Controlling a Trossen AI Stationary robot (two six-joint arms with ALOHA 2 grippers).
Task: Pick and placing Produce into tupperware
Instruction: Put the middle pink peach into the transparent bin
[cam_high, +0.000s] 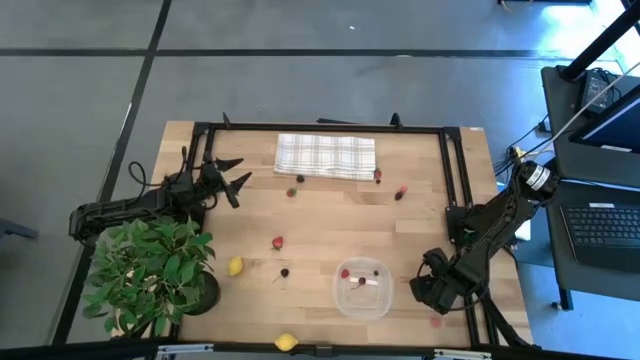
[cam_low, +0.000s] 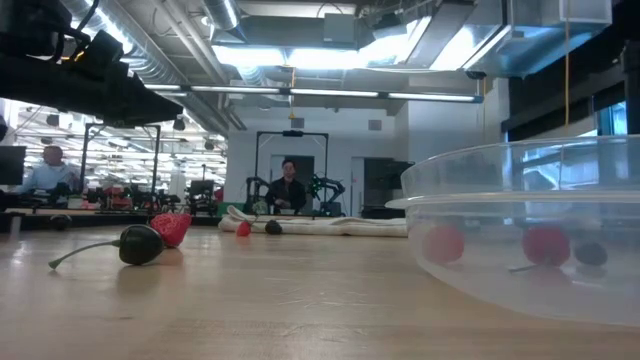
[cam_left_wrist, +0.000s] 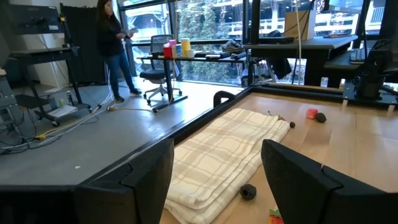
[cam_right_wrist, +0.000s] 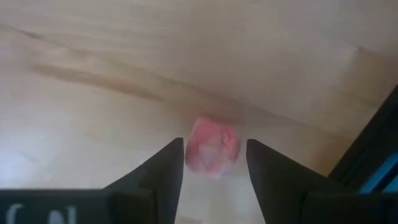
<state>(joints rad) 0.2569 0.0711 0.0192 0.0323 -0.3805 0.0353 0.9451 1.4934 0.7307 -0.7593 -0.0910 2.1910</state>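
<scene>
Red berry (cam_right_wrist: 213, 151) sits between right tool (cam_right_wrist: 214, 167) fingers, spread apart, lined up for pickup beside tub (cam_high: 362, 287). Left tool (cam_high: 232, 177) open, waiting by cloth (cam_high: 325, 156).

Clear container (cam_high: 362, 290), rounded-square, upright near the front edge of the table, right of centre. Inside: two red berries (cam_low: 545, 244) and a dark piece, resting on the bottom.

Loose on the wood: red berry (cam_high: 277, 242) and dark berry (cam_high: 284, 272) left of the container; dark stemmed piece (cam_low: 140, 245) touching a red one in the low view. Yellow lemon (cam_high: 235, 265) just left of those, second lemon (cam_high: 286, 342) at the front edge. Several more red and dark pieces near the back. One pale red berry (cam_right_wrist: 212, 148) by the right frame rail, blurred.
</scene>
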